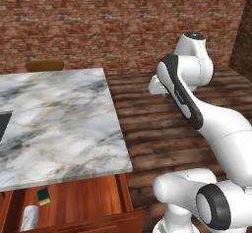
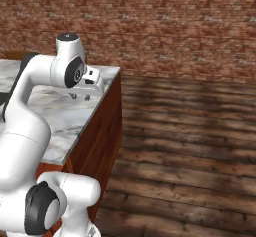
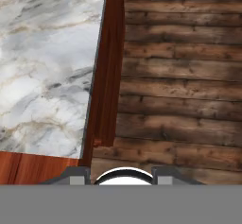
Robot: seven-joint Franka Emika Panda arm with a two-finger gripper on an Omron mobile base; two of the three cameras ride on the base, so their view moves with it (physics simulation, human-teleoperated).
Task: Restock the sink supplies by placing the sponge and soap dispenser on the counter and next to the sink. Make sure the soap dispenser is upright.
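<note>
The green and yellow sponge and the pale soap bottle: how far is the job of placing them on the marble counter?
Done: the wooden drawer under the white marble counter stands open. In hand: nothing; the gripper hangs empty above the counter's edge, jaws wide apart. Left: both the green and yellow sponge and the pale soap bottle, lying on its side, are in the drawer and must go beside the black sink.

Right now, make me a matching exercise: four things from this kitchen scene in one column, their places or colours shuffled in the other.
1. sponge
2. soap dispenser
3. counter
4. gripper

A. white marble with grey veins
B. above the counter's edge
C. pale, lying in the open drawer
D. green and yellow, in the open drawer

Pairs: 1-D, 2-C, 3-A, 4-B
</note>
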